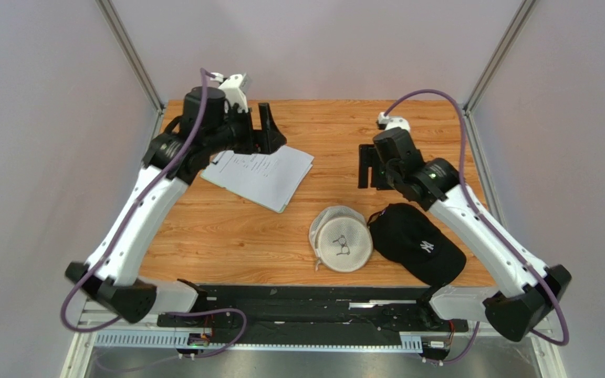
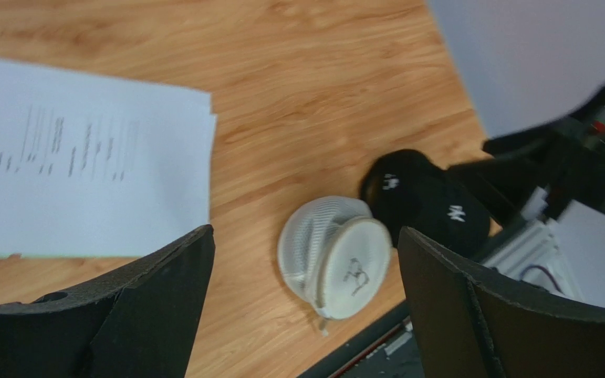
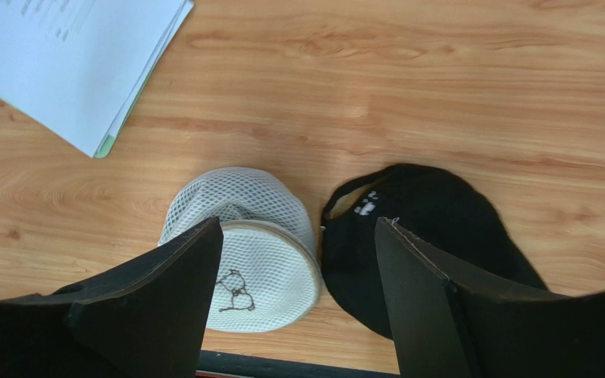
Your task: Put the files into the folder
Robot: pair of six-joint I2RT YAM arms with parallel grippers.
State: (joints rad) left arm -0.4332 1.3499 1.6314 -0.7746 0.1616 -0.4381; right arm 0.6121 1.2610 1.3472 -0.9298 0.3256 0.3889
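Note:
The files [image 1: 262, 175] are a stack of white sheets, the top one printed, lying at the back left of the wooden table; the stack also shows in the left wrist view [image 2: 85, 165] and the right wrist view [image 3: 69, 55]. The folder is almost wholly hidden under the stack: only a thin light-green edge [image 3: 105, 146] shows at its corner. My left gripper [image 1: 270, 130] is open and empty, raised beside the stack's far edge. My right gripper [image 1: 369, 169] is open and empty, raised to the right of the stack. In the wrist views both pairs of jaws [image 2: 306, 236] [image 3: 298, 224] stand wide apart.
A white mesh pouch [image 1: 342, 239] with a small drawing lies at the front middle. A black cap [image 1: 416, 240] touches its right side. A black rail [image 1: 313, 303] runs along the near edge. Metal frame posts [image 1: 128, 51] stand at the back corners.

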